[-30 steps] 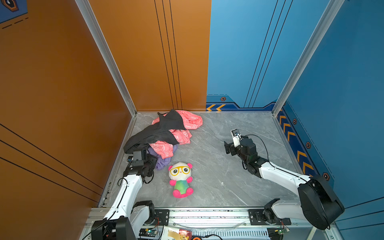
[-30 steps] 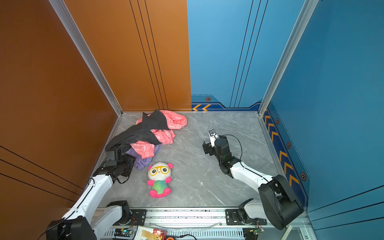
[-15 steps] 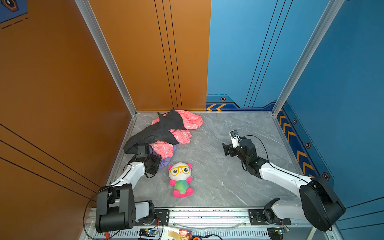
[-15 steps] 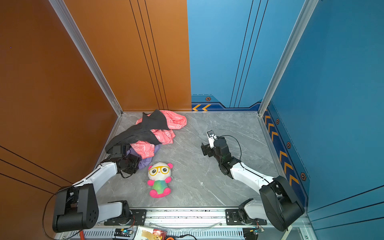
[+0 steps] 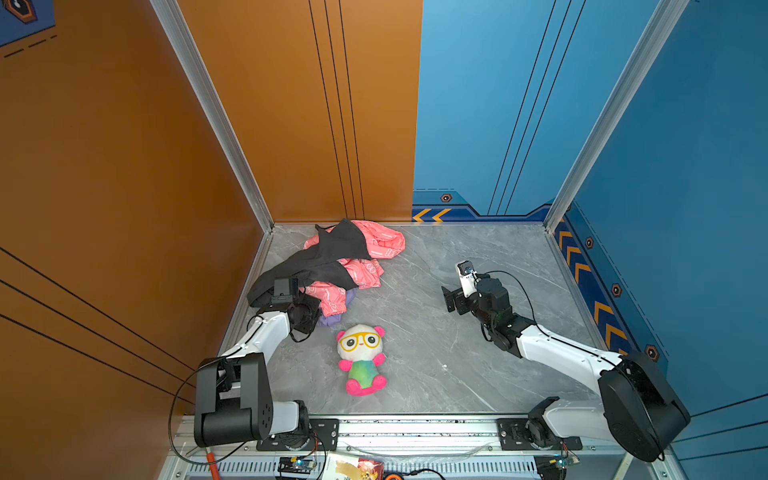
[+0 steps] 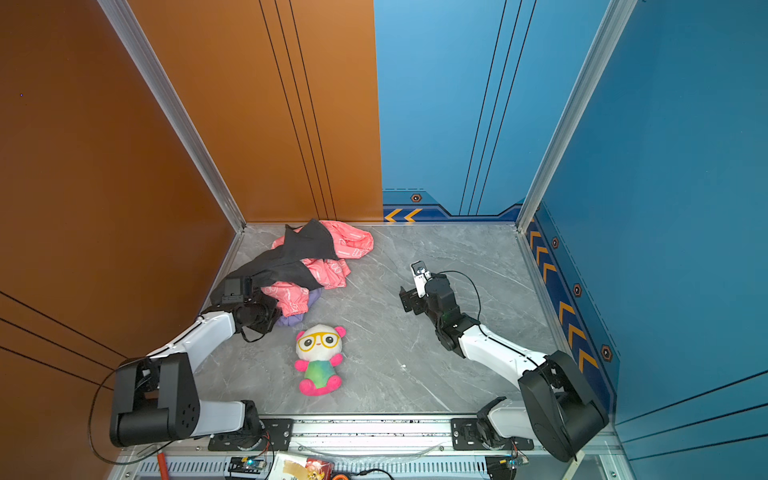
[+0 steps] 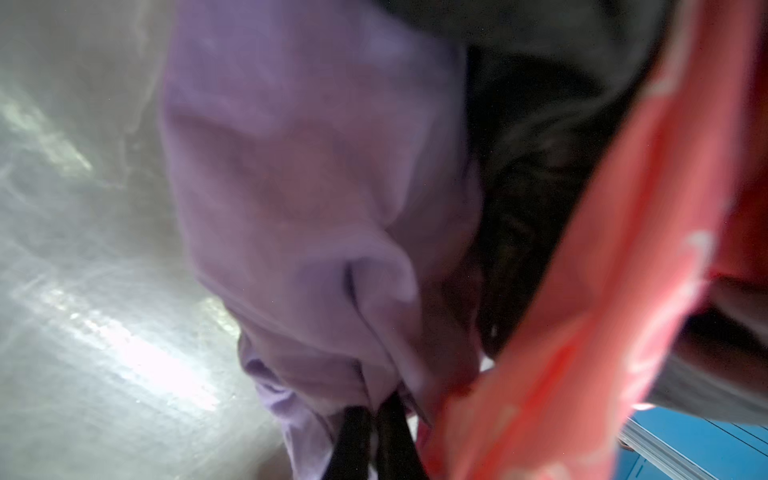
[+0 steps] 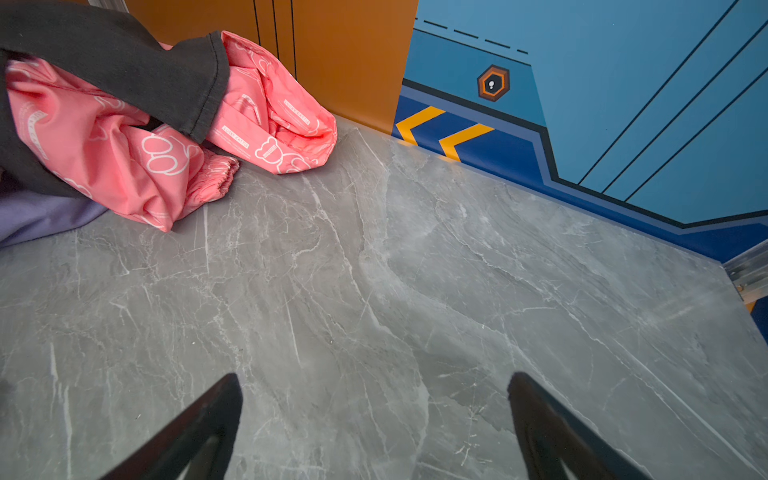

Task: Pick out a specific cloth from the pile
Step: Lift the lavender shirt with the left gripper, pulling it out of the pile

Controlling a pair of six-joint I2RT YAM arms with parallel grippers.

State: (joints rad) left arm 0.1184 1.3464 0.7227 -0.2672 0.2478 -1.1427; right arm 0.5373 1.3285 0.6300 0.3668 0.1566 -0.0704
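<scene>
Item: the cloth [image 5: 332, 319], plain lilac. It lies under the 6 o'clock edge of the pile [image 5: 332, 257], at 11 o'clock from the plush toy [image 5: 360, 357]. Both top views show only a small lilac lip, running roughly 1 to 7 o'clock; the rest is buried, so its true long axis cannot be read. The left wrist view shows the left gripper [image 7: 374, 409], closed tight and pinching a fold of the cloth. The right gripper [image 8: 374, 378] is spread wide, holding nothing, over the bare table [image 8: 374, 270].

Most of the lilac cloth [image 5: 332, 319] lies hidden under the pile [image 5: 328, 257]; the left wrist view is blurred.
</scene>
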